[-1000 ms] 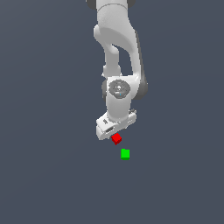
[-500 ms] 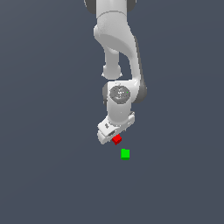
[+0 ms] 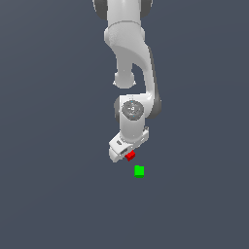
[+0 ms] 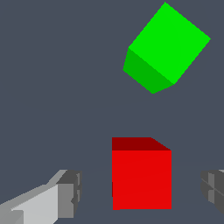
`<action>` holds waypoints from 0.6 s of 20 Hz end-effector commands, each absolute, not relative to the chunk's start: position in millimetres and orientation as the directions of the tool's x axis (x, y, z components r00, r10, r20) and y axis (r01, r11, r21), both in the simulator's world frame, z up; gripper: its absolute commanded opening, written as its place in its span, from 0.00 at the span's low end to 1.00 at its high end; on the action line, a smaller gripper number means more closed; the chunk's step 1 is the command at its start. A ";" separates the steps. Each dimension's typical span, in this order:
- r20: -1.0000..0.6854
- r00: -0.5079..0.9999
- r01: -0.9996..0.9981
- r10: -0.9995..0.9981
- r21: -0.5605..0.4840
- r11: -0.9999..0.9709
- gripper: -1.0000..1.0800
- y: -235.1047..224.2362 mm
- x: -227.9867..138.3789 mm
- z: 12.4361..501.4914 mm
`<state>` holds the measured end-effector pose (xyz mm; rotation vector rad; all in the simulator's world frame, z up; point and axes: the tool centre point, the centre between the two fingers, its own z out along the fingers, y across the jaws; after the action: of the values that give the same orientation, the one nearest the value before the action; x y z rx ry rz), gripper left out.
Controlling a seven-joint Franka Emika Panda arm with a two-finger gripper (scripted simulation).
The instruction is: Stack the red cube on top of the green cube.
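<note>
The light is soft and even, with no glare and hardly any shadows on the flat gray floor (image 3: 48, 194), the tops of the red cube (image 4: 141, 179) and green cube (image 4: 168, 43) differ in shade from their sides, and the edges look a bit jagged.

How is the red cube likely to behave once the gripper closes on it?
The red cube looks rigid with flat faces, so it should probably sit stably rather than roll. Its smooth sides might slip. The fingers stand apart on either side, not yet touching.
</note>
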<state>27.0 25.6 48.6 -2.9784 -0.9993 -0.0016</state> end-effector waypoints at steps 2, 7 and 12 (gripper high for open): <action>0.000 0.796 0.605 0.605 0.000 -0.796 0.96 25.8 26.0 30.1; 0.000 0.796 0.605 0.605 0.000 -0.796 0.96 25.7 27.1 20.0; 0.000 0.796 0.605 0.605 0.000 -0.796 0.00 25.8 27.3 19.9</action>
<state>27.0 25.4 20.1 -2.9773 -1.0028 0.0010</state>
